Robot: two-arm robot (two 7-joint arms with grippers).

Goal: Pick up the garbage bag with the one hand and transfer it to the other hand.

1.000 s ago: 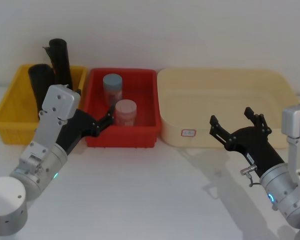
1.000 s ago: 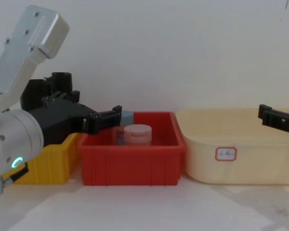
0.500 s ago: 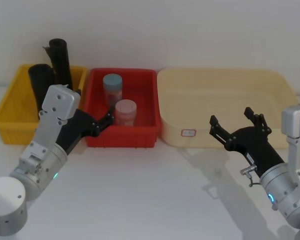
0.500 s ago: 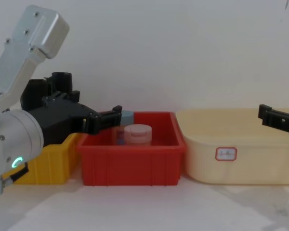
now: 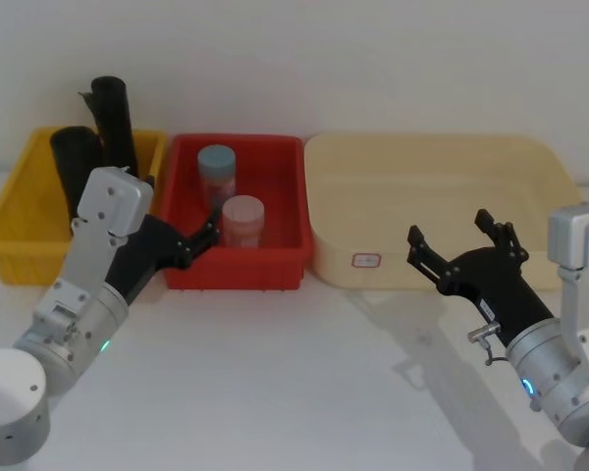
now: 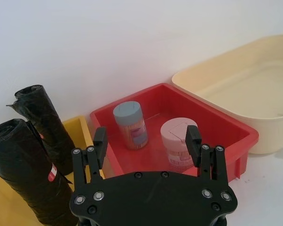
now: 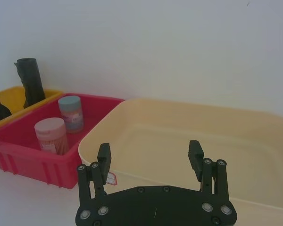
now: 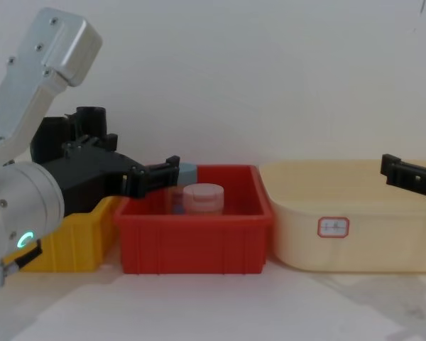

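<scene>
**Fig.: both grippers spread, bag untouched**

Garbage bag [image 5: 76, 162] stands in yellow bin [image 5: 15, 257], worktop's back-left corner. Your L gripper [image 6: 146, 140], fingers apart, hovers at red bin's [image 5: 255, 270] front-left corner. R gripper [image 5: 452, 229], likewise spread, hovers before cream tub [image 5: 432, 186].

No legible text or numbers

The slimmer roll [image 6: 40, 117] crowds the garbage bag [image 6: 19, 165]; space above looks open.
</scene>
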